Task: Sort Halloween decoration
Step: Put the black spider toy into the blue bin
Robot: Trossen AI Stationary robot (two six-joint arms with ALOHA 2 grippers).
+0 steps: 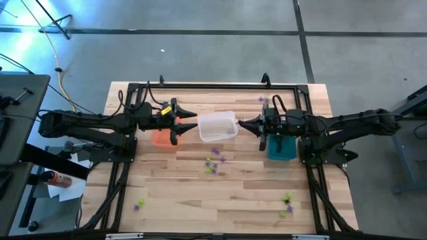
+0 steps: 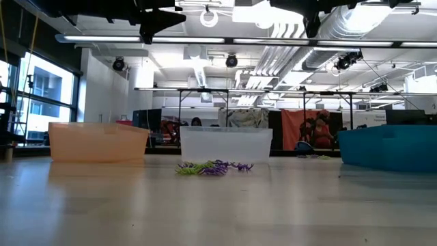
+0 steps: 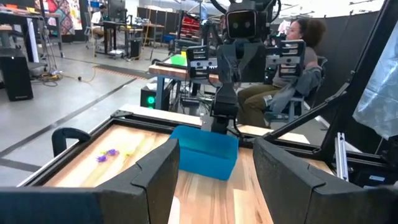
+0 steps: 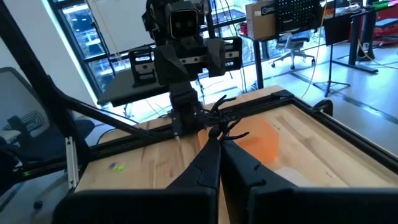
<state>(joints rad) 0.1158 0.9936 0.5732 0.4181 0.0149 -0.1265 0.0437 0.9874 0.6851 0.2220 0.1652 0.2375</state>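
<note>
Left gripper: fingers apart, 9 o'clock of clear bin
Right gripper: fingers together, 3 o'clock of bin
Trinkets: worktop, 6 o'clock of bin

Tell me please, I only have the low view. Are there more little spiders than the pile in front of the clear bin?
Observer: Yes. The high view shows more Halloween decoration lying on the right arm's side, well away from that pile.
Operator: Is a gripper holding any?
Observer: Yes, one is. The left gripper is open and empty, beside the clear bin.
Operator: And the other one?
Observer: The right gripper is shut on a small dark spider, on the clear bin's other side.
</note>
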